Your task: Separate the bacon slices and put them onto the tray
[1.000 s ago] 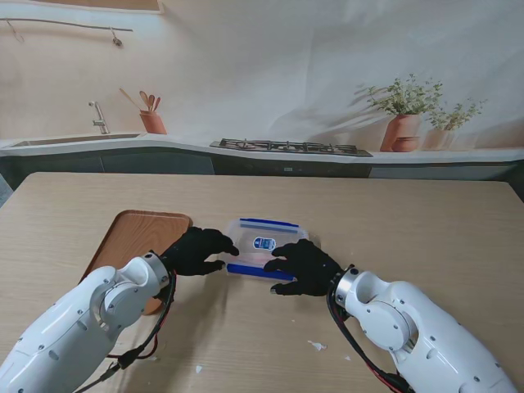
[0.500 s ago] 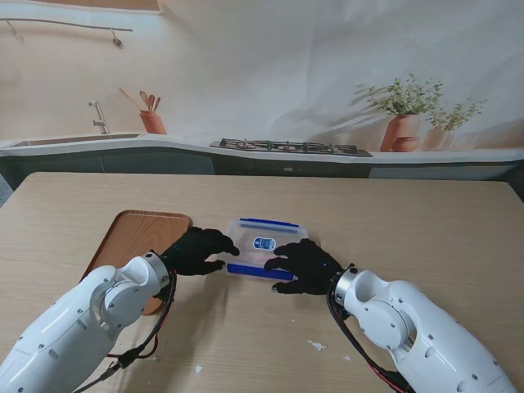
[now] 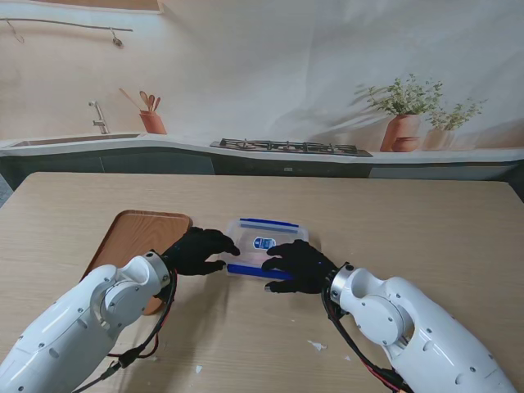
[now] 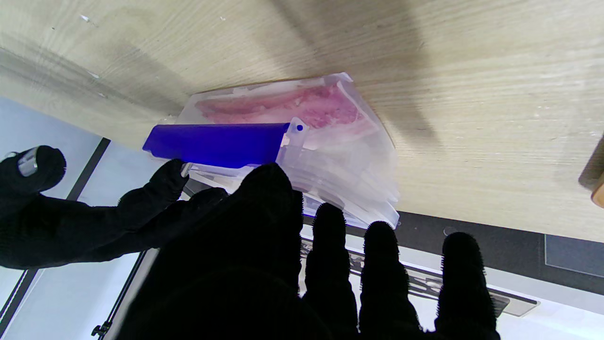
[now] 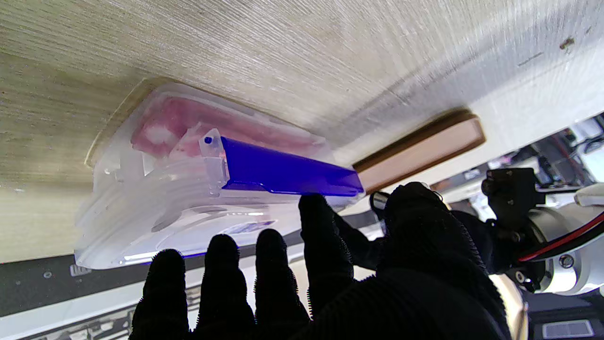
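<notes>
Right hand (image 3: 296,266) and left hand (image 3: 195,250), fingers spread, holding nothing, rest on the lidded container (image 3: 267,236) near its blue latch (image 3: 250,269). Bacon (image 4: 288,106) sealed inside. Tray (image 3: 135,236) just left, bare. Judgement: brace box, lever the latch upward gently.

This is a pretend kitchen. The wall (image 3: 270,74) far past the hands is a big flat picture. It shows a sink (image 3: 70,141) with a tap (image 3: 98,117), a pot of wooden spoons (image 3: 151,121), a stove top (image 3: 291,147) and plants in clay pots (image 3: 403,123). In front of it stands a real wooden table (image 3: 426,221), where two robot arms work.
</notes>
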